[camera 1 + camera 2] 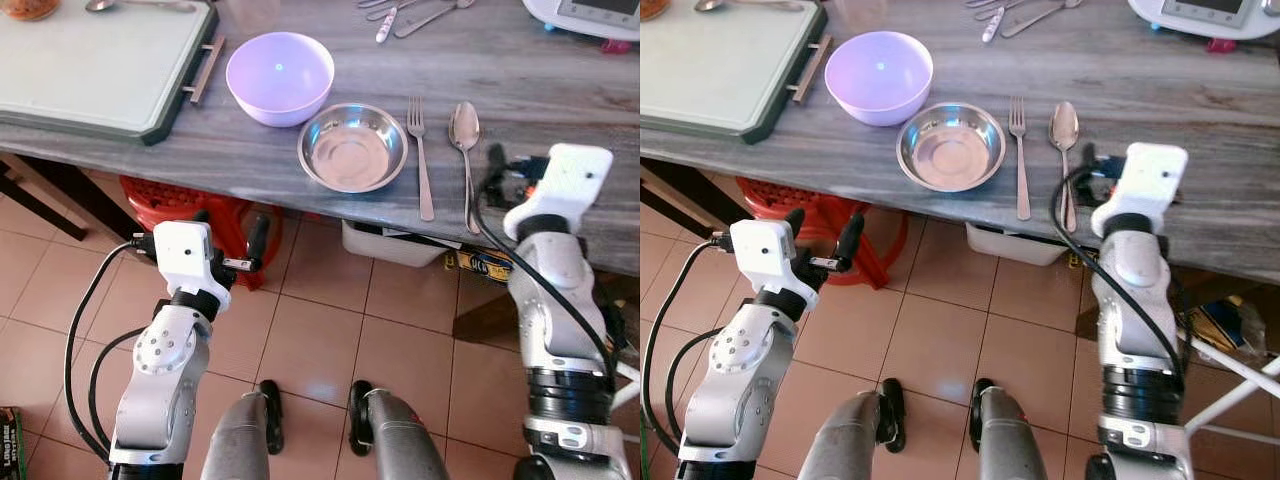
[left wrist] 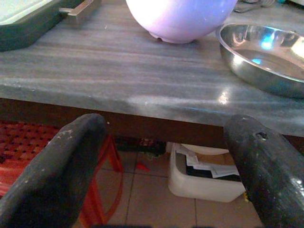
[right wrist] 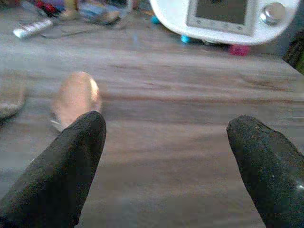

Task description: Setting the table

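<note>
A steel dish [image 1: 352, 148] sits near the front edge of the grey table [image 1: 560, 90]. A fork [image 1: 420, 160] and a spoon [image 1: 465, 135] lie side by side just right of it. Behind the dish on its left stands a lilac bowl [image 1: 279, 76]. My right gripper [image 3: 166, 137] is open and empty at the table's edge, just right of the spoon handle. The spoon's bowl [image 3: 76, 97] shows blurred beyond one of its fingers [image 3: 66, 166]. My left gripper [image 1: 230, 228] is open and empty, below and in front of the table edge, facing the lilac bowl [image 2: 180, 19].
A pale board with a dark rim and handle [image 1: 95, 65] fills the table's left. Loose cutlery [image 1: 410, 12] and a white appliance [image 1: 590, 15] lie at the back. Under the table stand a red stool [image 1: 185, 200] and a white bin [image 1: 400, 245]. The floor is tiled.
</note>
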You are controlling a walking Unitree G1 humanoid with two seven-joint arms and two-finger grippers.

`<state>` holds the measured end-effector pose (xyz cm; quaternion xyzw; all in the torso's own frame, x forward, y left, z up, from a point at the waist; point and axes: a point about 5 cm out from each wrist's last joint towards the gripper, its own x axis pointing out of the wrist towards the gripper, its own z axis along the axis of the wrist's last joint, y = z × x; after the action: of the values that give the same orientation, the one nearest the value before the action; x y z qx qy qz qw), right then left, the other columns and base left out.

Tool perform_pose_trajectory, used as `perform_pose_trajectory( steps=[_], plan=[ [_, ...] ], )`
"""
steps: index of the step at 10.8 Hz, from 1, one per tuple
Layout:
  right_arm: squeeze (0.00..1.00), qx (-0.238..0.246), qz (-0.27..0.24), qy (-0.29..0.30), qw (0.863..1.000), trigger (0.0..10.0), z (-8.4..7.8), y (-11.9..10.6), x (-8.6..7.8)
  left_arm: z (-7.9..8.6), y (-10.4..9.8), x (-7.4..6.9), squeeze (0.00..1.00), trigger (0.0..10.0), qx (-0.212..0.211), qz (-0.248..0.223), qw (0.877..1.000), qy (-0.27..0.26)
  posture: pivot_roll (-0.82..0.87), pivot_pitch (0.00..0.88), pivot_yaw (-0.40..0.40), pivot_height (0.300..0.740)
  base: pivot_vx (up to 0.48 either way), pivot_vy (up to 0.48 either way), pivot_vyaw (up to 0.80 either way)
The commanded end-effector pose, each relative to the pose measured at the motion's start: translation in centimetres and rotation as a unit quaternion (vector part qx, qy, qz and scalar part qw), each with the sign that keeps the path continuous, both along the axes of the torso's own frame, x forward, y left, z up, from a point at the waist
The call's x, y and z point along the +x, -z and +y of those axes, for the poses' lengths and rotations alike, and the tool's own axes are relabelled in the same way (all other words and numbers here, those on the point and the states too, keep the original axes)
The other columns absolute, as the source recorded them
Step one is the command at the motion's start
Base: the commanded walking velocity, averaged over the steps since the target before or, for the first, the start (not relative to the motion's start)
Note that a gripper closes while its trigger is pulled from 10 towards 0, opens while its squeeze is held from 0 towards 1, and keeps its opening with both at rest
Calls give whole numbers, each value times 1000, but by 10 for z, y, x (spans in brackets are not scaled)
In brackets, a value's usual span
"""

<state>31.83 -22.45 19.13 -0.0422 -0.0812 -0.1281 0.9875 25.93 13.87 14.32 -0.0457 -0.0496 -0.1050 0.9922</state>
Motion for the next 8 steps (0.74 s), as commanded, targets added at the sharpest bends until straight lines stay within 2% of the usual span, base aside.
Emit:
perform_pose_trajectory(
  steps=[1,4,8],
  plan=[
    [0,1,31,14,999,10000,-8,11,0,2,4,-2,0,10000,5,8,1000,-2,-16,295,36,740,0,0,0],
    [0,13,79,-20,997,10000,-9,16,17,5,3,-5,0,10000,11,11,1000,-1,-4,311,44,740,0,0,0],
    [0,39,114,-69,990,10000,-1,17,28,5,3,-8,0,10000,13,14,1000,0,-1,328,42,740,0,0,0]
  ],
)
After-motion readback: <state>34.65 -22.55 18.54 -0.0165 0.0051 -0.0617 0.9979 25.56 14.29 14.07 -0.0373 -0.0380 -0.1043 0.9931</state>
